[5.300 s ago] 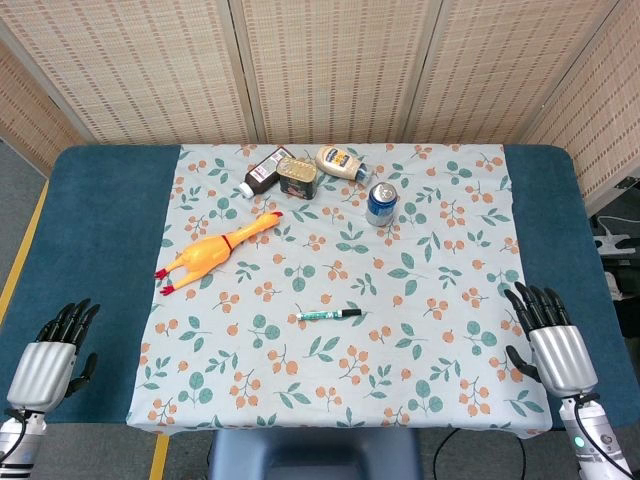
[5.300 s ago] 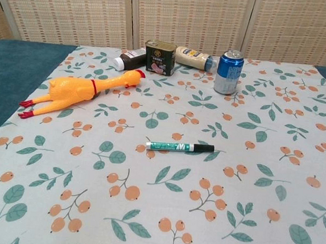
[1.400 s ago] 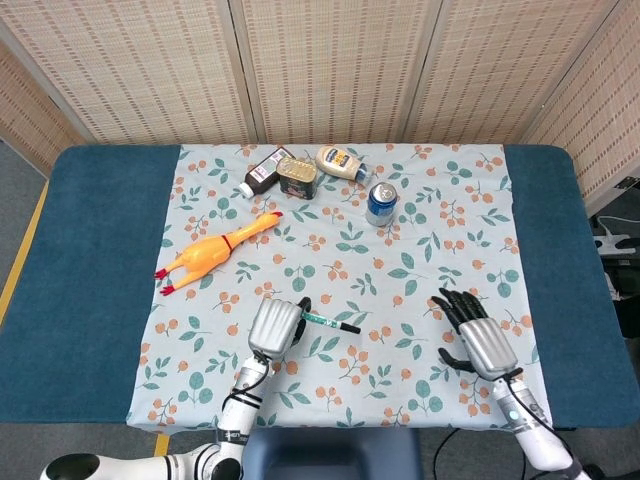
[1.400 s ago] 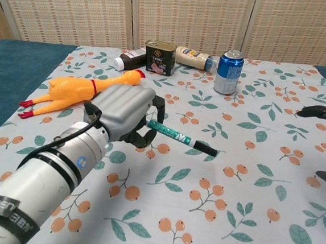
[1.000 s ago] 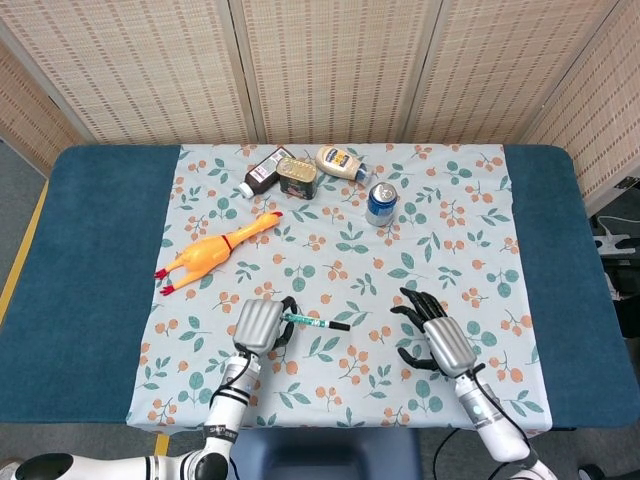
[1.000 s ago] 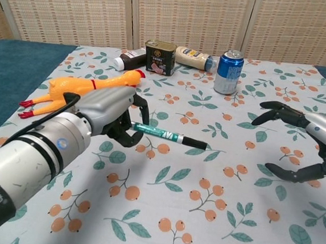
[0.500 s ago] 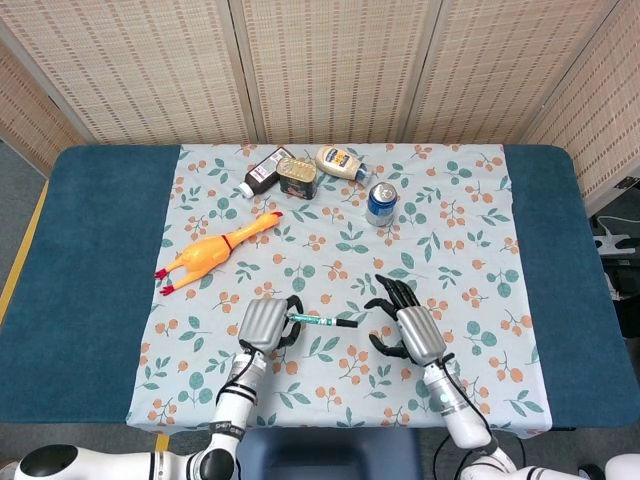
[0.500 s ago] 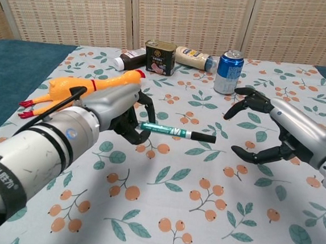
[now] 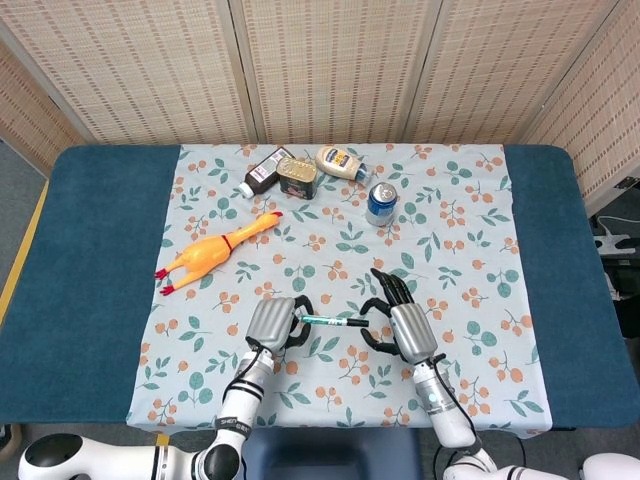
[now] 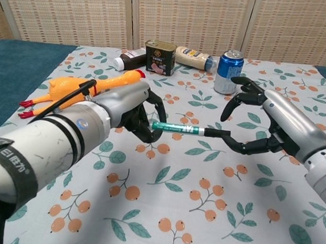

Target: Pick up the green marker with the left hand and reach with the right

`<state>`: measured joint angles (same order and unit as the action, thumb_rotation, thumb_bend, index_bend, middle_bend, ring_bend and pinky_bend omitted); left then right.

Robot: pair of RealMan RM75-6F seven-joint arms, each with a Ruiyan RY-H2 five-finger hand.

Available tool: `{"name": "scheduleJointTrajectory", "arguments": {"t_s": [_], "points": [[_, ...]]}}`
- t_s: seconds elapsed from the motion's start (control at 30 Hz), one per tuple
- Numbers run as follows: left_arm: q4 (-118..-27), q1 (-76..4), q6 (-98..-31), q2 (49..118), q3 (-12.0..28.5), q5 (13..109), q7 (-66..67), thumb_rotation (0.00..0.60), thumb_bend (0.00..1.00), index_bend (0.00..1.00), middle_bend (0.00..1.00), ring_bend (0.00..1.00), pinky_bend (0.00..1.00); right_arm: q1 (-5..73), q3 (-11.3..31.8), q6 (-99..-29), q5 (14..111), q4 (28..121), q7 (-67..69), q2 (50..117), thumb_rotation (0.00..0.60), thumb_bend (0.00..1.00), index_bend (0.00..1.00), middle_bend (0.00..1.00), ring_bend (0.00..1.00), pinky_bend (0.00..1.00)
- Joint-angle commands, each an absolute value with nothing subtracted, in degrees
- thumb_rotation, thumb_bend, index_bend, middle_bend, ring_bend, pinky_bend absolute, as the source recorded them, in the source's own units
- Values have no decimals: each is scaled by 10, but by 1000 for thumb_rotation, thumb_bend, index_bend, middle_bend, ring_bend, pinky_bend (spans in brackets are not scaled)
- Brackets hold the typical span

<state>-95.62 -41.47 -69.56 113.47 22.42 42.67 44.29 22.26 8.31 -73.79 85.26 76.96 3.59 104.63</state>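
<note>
The silver-backed left hand [image 10: 130, 112] grips the green-barrelled, black-capped marker [image 10: 180, 128] level above the floral cloth [image 10: 160, 213] on the desk. The right hand [image 10: 268, 124] cups its spread fingers around the cap end, holding nothing. Beyond lie a yellow rubber chicken [image 10: 74, 91] and a blue drink can [image 10: 229, 71].

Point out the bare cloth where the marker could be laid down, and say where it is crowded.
Bare cloth lies right of the soda can out to the blue table edge, and in the near-left corner below the rubber chicken. It is crowded at the far edge, around the tin and the two bottles.
</note>
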Motion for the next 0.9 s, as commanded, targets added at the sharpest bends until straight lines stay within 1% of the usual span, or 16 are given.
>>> {"name": "scheduleJointTrajectory", "arguments": {"t_s": [0.03,0.17,0.4,0.6,0.77,0.9], "points": [[-955,-419,-696,1134,220,423,440,600,427,769,1000,1000,1000,225,88,-748,855,750,43,1059,600,206,534,33,0,0],[-957,-424,-698,1132,215,422,434,600,427,762,1000,1000,1000,227,88,-753,856,738,43,1065,600,206,554,33,0,0],[-959,-433,-701,1125,216,416,423,600,427,761,1000,1000,1000,227,83,-742,845,743,35,1060,600,205,529,33,0,0],[-956,-439,-703,1118,217,413,415,600,427,761,1000,1000,1000,224,76,-738,841,754,36,1055,600,206,530,33,0,0],[-961,-444,-702,1114,211,410,410,600,426,759,1000,1000,1000,230,79,-728,833,746,35,1064,600,206,568,33,0,0],[-960,-448,-704,1112,209,408,407,600,425,759,1000,1000,1000,231,80,-729,831,737,36,1071,600,206,628,53,0,0]]}}
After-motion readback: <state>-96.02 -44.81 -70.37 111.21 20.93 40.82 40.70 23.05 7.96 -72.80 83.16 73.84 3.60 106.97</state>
